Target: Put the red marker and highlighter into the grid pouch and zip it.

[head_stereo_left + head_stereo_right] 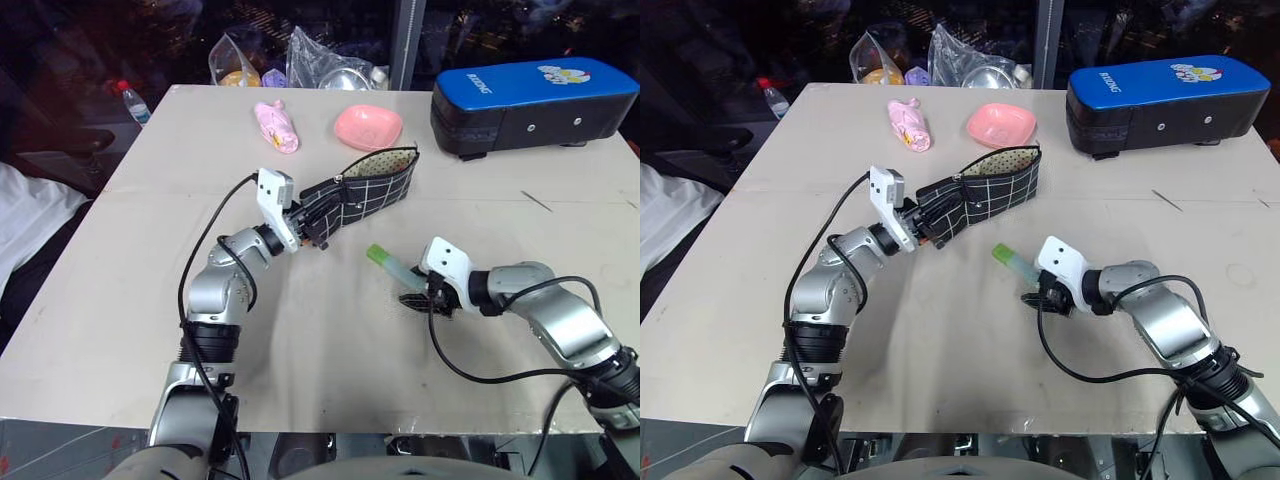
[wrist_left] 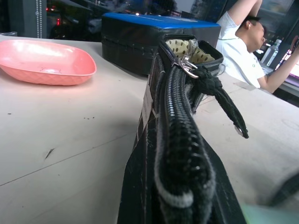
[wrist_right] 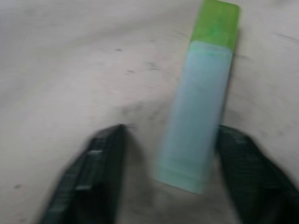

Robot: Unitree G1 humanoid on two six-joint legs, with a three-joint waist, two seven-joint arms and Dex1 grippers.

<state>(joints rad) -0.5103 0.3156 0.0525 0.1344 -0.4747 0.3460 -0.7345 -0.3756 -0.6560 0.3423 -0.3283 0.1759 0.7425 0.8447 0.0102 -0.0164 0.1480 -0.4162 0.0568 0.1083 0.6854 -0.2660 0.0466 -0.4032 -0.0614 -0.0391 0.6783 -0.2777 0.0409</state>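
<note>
The grid pouch (image 1: 365,192) lies on its long edge in mid-table, and its far end gapes to show a dotted lining. My left gripper (image 1: 310,232) is shut on its near end. In the left wrist view the black zipper pull (image 2: 219,93) hangs beside the mouth. The highlighter (image 1: 388,262), pale mint with a lime cap, lies flat on the table. My right gripper (image 1: 415,297) is low over its near end and open. One of its fingers (image 3: 93,172) stands clear of the highlighter (image 3: 196,107), and the other is against its side. The red marker is hidden or out of view.
A blue-and-black hard case (image 1: 535,105) stands at the back right. A pink dish (image 1: 368,127) and a pink soft thing (image 1: 276,127) lie behind the pouch. Plastic bags (image 1: 330,65) and a bottle (image 1: 133,102) sit at the far edge. A person (image 2: 243,51) sits beside the table.
</note>
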